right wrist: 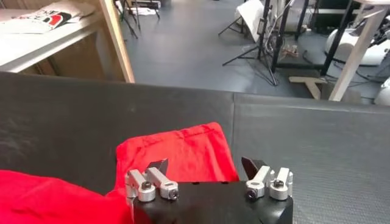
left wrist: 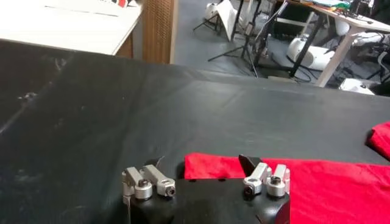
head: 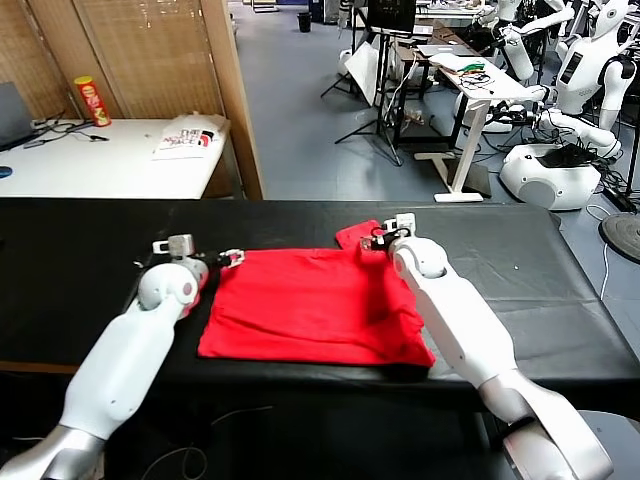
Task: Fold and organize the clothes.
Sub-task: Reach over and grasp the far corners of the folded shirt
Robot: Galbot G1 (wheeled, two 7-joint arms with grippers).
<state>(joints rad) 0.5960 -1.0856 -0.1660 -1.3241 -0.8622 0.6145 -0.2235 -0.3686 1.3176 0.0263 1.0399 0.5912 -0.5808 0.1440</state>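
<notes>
Red T-shirt (head: 310, 305) on black table (head: 90, 260), lab floor (head: 300, 110) beyond — both grippers' jaws wide, empty

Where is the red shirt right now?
In the head view the shirt lies flat mid-table, between the left end effector and the right end effector, both open at its far corners.

We see a long black table (head: 90, 260) running across the middle of the frame. On it, at the centre, lies a bright red T-shirt (head: 310, 305), partly folded, one sleeve poking out toward the upper right of the cloth.
</notes>
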